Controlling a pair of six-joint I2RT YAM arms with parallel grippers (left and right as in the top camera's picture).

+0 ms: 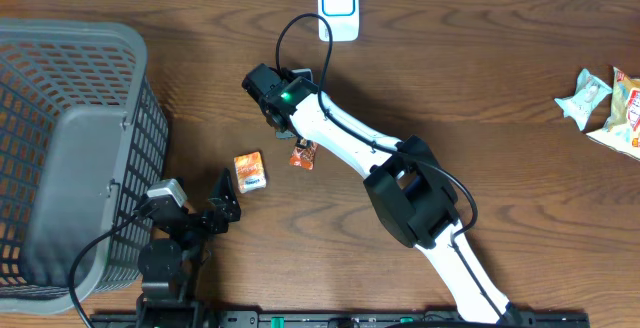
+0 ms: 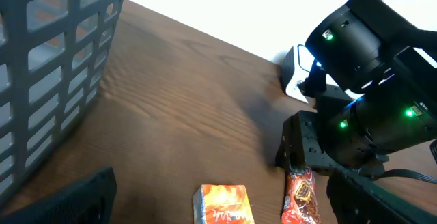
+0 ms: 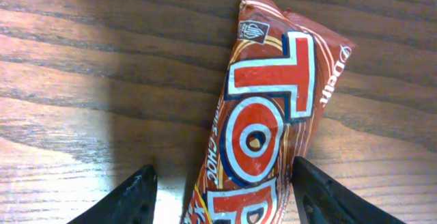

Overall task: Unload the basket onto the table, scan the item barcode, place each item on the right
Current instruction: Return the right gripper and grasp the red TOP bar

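Note:
A red chocolate bar wrapper (image 3: 266,115) lies flat on the wooden table, its printed face up and no barcode showing. My right gripper (image 3: 223,176) straddles its lower end with jaws open; the right finger (image 3: 321,197) touches the wrapper edge, the left finger (image 3: 130,200) stands off it. From overhead the bar (image 1: 303,155) lies just below the right gripper (image 1: 297,140). The white scanner (image 1: 338,6) stands at the table's back edge. My left gripper (image 1: 222,206) rests wide open near the front, holding nothing; in its own view the left gripper (image 2: 222,176) faces the bar (image 2: 300,197).
A small orange box (image 1: 250,171) lies left of the bar, just ahead of the left gripper. A grey basket (image 1: 60,148) fills the left side. Snack packets (image 1: 600,103) sit at the far right edge. The right arm (image 1: 410,188) crosses the table's middle.

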